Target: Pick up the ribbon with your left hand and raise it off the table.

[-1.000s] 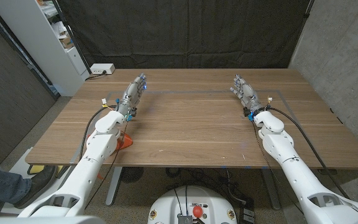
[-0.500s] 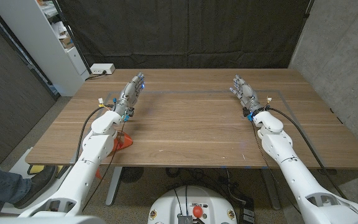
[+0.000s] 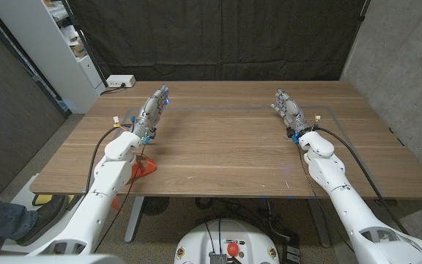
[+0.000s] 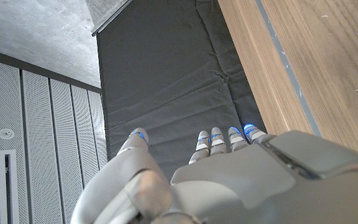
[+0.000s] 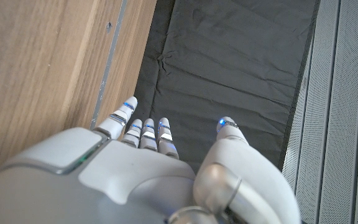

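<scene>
The ribbon (image 3: 149,166) is an orange-red bundle lying near the table's front left edge, partly hidden beside my left forearm. My left hand (image 3: 152,110) is farther back on the left side of the wooden table (image 3: 226,150), well beyond the ribbon, with its fingers stretched out and holding nothing. In the left wrist view the fingers of that hand (image 4: 241,180) point toward the dark curtain. My right hand (image 3: 287,108) stays on the right side, its fingers extended and holding nothing; the right wrist view shows its palm side.
A white power strip (image 3: 119,81) lies at the table's back left corner. Thin blue tape lines (image 3: 218,110) mark the tabletop. A white shelf unit (image 3: 57,44) stands left of the table. A person's leg and shoe (image 3: 6,213) are at the lower left.
My left arm has shifted slightly to the left, uncovering a bit more of the ribbon. The right arm and the ribbon have not moved.
</scene>
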